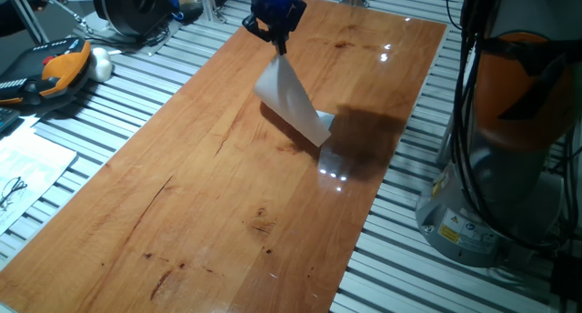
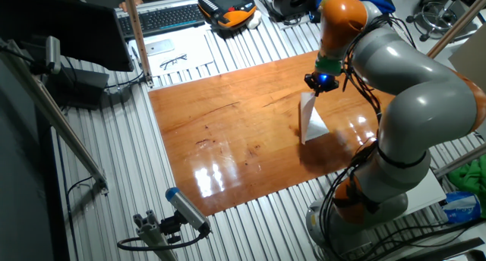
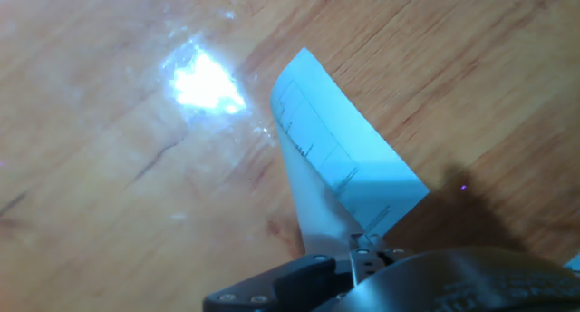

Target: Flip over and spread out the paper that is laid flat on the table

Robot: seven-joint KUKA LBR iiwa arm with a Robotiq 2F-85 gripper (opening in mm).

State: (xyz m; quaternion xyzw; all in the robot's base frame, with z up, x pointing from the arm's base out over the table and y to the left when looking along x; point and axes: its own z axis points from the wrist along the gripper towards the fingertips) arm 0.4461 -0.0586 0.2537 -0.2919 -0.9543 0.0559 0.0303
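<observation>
1. The table (image 1: pixel 209 195) is a long reddish-brown board lying on a slatted metal surface (image 1: pixel 136 85), which shows past its long sides. Most of the board's length is bare wood with bright glare spots.
2. The paper (image 1: pixel 291 102) hangs over the part of the table next to the arm's base (image 2: pixel 364 208), closer to that long edge than to the opposite one. Its lower edge touches the wood; the rest is lifted off.
3. The pincer (image 1: pixel 280 45) is closed on the paper's top corner, holding the sheet up so it drapes down and curls.
4. In the hand view the paper (image 3: pixel 340 167) shows faint printed lines and small text on its pale side, and it narrows toward the fingers (image 3: pixel 362 253).
5. A shadow of the arm falls on the wood just beside the sheet.
6. Off the table, a printed sheet with glasses (image 2: pixel 176 60) on it lies on the slats beyond one long edge, well apart.
</observation>
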